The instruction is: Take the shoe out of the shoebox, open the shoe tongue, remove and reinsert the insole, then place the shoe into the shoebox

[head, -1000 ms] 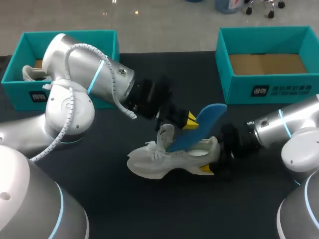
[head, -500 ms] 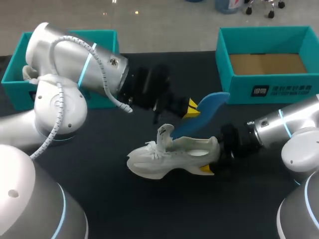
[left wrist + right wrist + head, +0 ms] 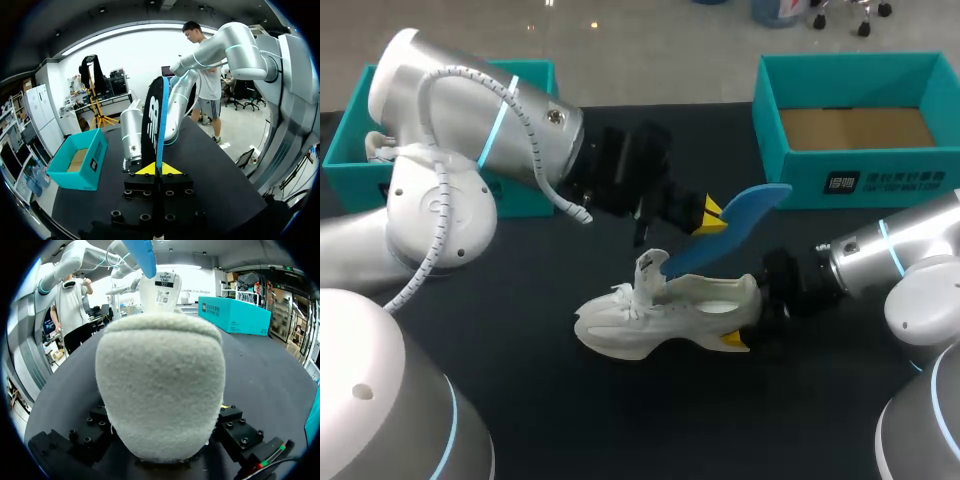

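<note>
Left gripper [image 3: 712, 214] pinches insole [image 3: 732, 230]; right gripper [image 3: 750, 316] clamps shoe [image 3: 650, 322] by heel

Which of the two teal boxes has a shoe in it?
The teal box on the left: a white shoe shows in its near corner. The teal box on the right holds nothing, only its bare brown floor shows.

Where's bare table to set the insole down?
Bare table in front of the shoe, toward the near edge; also the gap between left arm and right shoebox. Crowded at centre: shoe, insole, left tool, right arm.
</note>
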Available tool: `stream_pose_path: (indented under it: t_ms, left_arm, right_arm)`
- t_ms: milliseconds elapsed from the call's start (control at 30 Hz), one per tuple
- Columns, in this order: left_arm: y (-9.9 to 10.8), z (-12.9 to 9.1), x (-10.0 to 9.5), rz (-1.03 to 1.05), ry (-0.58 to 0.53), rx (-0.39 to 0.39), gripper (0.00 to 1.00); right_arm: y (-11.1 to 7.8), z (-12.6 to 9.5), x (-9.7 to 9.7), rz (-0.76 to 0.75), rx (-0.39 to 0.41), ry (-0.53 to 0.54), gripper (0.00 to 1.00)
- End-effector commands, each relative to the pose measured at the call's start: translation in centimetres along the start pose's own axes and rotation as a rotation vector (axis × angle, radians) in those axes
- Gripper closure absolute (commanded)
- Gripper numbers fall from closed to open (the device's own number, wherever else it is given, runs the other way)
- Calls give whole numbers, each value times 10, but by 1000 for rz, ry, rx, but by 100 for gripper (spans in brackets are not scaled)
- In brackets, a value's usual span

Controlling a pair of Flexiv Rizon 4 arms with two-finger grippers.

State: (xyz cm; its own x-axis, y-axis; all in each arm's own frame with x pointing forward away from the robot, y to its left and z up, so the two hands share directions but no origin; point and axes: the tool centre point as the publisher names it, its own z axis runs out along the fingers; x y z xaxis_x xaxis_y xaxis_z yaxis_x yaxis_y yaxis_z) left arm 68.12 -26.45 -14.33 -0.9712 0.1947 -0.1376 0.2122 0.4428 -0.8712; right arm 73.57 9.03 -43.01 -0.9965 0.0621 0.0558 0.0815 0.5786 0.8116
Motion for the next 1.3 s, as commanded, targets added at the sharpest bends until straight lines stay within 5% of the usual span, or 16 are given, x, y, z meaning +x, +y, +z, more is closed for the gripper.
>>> stream_pose_path:
  t_ms: [33,500,800,1300]
  left_arm:
    - [0,2,0,1,0,1,100]
    - [0,2,0,1,0,1,100]
    - [-48,-30,5,-92,-2,-10,100]
    - [-88,-58,-3,-395,88,198,100]
  right_arm:
    - [-4,3,0,1,3,-1,100]
    - [-4,3,0,1,3,-1,99]
    - [-4,3,0,1,3,-1,98]
    - [-4,3,0,1,3,-1,98]
